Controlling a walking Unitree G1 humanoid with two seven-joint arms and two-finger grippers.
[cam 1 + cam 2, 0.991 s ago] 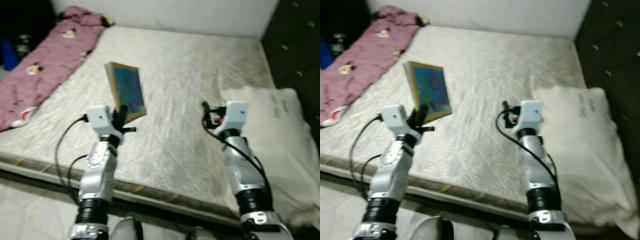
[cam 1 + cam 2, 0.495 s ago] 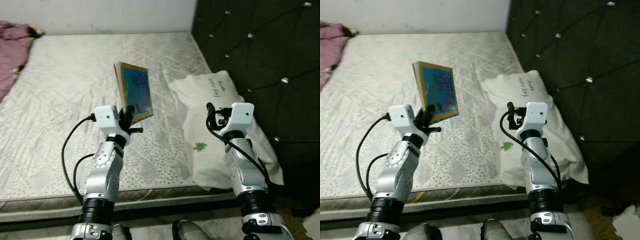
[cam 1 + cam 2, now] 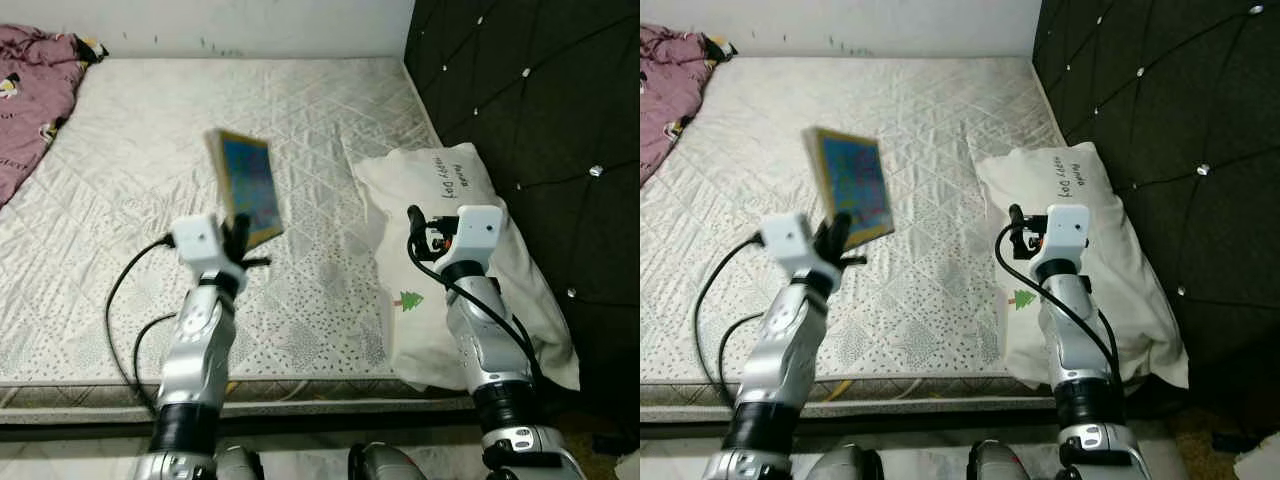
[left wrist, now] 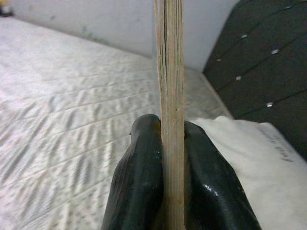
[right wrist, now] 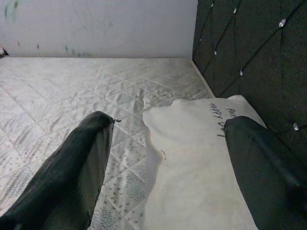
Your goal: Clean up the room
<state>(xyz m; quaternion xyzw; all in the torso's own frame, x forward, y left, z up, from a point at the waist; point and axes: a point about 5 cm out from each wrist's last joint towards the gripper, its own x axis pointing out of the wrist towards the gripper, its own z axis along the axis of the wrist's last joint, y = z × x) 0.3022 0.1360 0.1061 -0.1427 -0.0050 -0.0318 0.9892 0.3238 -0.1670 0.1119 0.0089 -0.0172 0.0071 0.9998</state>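
The book (image 3: 246,198) stands upright above the mattress (image 3: 150,150), its blue cover blurred, pinched at its lower edge by the left gripper (image 4: 171,158), whose two black fingers (image 4: 139,177) press flat against either side of the pages. Below and beyond that gripper lies the pale quilted mattress, running back to a white wall (image 5: 96,24). To its right sits a white pillow (image 3: 440,200) with writing and a small green tree printed on it, leaning against the dark padded headboard (image 3: 540,110). The right gripper (image 5: 168,158) hovers over the pillow's near edge with its fingers spread wide and holding nothing. Far off to the left gripper's left, a pink blanket (image 3: 25,90) is bunched along the mattress edge.
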